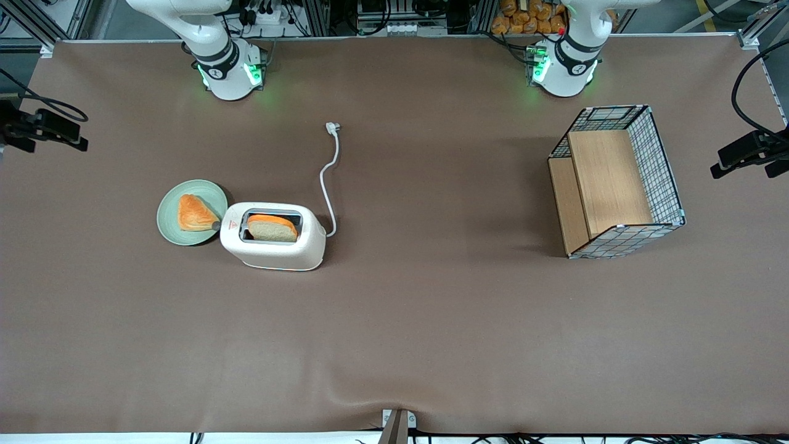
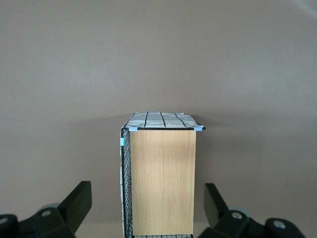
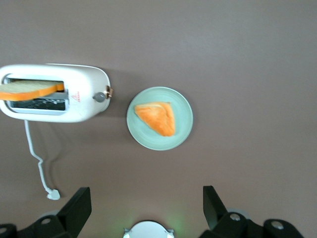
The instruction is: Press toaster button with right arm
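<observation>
The cream-white toaster [image 1: 273,236] [image 3: 54,93] lies on the brown table with a bread slice [image 1: 271,228] in its slot. Its small grey button [image 3: 99,96] [image 1: 216,226] sticks out of the end that faces a green plate [image 1: 169,228] [image 3: 143,136]. The white cord [image 1: 330,179] [image 3: 35,153] trails from the toaster's other end toward the arm bases. In the front view both arms' bases and lower links [image 1: 209,37] show. My gripper [image 3: 146,206] hangs high above the table, open, with nothing between its fingers [image 3: 77,208]. It is well clear of the toaster and the button.
The plate holds a piece of toast [image 1: 194,214] [image 3: 156,118] and almost touches the toaster's button end. A wire basket with wooden panels [image 1: 662,172] [image 2: 163,178] stands toward the parked arm's end of the table.
</observation>
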Available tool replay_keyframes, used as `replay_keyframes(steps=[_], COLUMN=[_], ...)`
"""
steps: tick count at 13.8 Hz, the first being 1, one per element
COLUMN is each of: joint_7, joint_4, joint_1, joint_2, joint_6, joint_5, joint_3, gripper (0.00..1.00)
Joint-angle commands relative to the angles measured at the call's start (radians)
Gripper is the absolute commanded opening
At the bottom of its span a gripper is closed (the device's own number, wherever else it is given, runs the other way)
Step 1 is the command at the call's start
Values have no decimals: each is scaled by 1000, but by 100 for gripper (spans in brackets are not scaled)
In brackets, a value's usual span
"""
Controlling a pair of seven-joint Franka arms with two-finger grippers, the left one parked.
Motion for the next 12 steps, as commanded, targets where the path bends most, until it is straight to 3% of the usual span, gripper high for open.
replay_keyframes(steps=[1,12], joint_7=[23,141], joint_4=[17,26], joint_1=[-2,-4], joint_2=[-11,3], joint_6=[-45,1], joint_5=[-35,21], joint_3=[8,7], gripper=[100,100])
